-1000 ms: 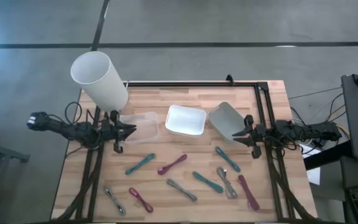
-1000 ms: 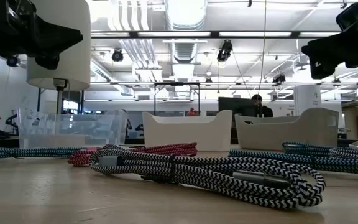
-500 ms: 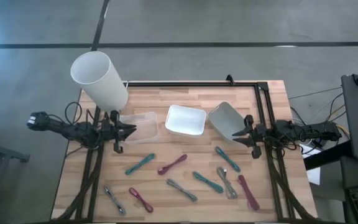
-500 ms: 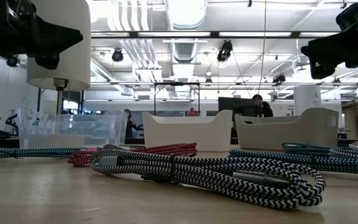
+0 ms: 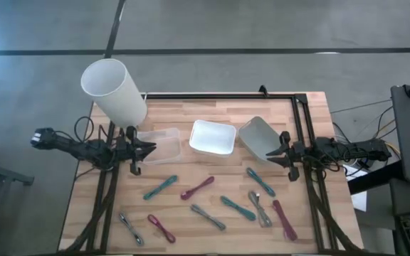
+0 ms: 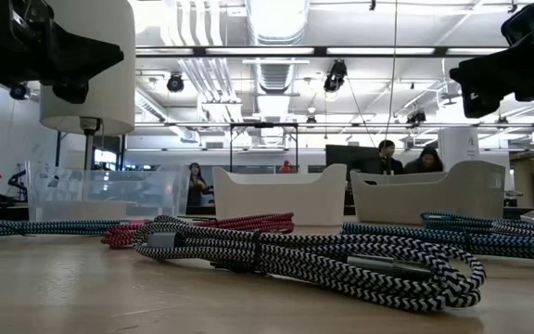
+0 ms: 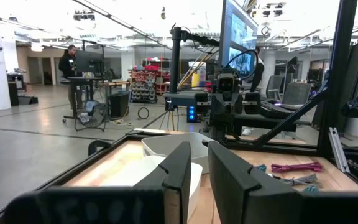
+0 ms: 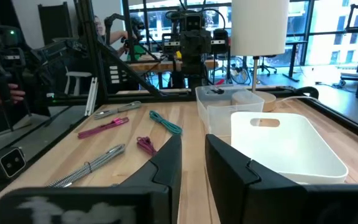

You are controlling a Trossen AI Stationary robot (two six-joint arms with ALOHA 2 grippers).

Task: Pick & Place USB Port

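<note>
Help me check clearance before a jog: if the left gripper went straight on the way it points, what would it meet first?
Probably the right gripper, directly ahead of the left gripper; the left one's fingers sit slightly apart, higher than the clear plastic bin's edge.

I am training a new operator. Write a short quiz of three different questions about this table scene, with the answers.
1. True or false: the left pincer holds a cable.
2. How many bins stand in the row behind the cables?
3. Which bin is nearest the right pincer: A clear, B white, C grey?

Key:
1. False; it is empty.
2. Three: clear bin, white bin, grey bin.
3. C
</note>
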